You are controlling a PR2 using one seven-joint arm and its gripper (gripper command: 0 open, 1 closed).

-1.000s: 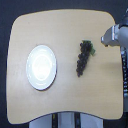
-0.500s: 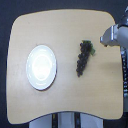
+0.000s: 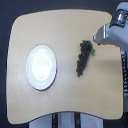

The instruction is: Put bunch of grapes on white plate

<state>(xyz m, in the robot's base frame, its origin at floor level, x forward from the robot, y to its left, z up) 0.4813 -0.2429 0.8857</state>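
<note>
The gripper (image 3: pixel 96 42) is being held just beside the stem end of the bunch of grapes (image 3: pixel 83 58), probably for a stem grasp; its opening cannot be told. The white plate (image 3: pixel 41 67) is lying well beyond, across the table (image 3: pixel 65 30).

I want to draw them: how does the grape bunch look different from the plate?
The round, glossy white plate is pale and smooth; the long bunch of dark purple grapes is bumpy and nearly black. The plate is wider than the bunch is long. The plate is empty. Both lie on the tan wooden table, apart.
</note>
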